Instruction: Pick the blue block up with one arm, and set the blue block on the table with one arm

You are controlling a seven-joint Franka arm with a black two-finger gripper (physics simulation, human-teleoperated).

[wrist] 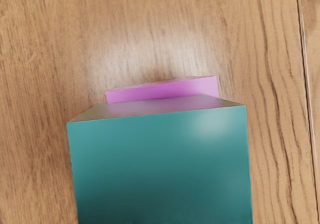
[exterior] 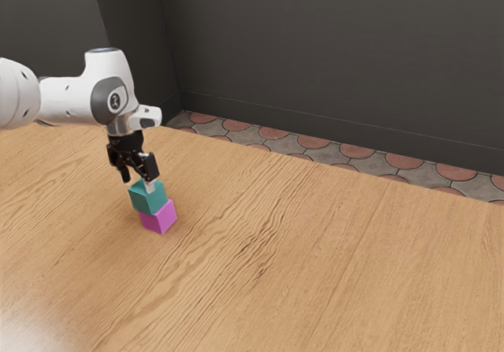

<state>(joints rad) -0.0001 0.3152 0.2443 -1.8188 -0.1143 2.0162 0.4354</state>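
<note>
Jaws parted wide, holding nothing, above the smooth teal-blue cube (exterior: 149,199); closing off-centre could topple it from the magenta cube (exterior: 161,218), offset toward the exterior view's five o'clock.

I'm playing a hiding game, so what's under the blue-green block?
A pink block is under the blue-green block, with one edge poking out. Most of the pink block's top is covered, so I can't see what that part looks like.

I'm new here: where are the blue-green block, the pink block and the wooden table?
Blue-green block (wrist: 161,159): wrist view, its broad top face.
Pink block (exterior: 162,219): exterior view, a side face.
Wooden table (exterior: 354,273): exterior view, bare tabletop.
</note>
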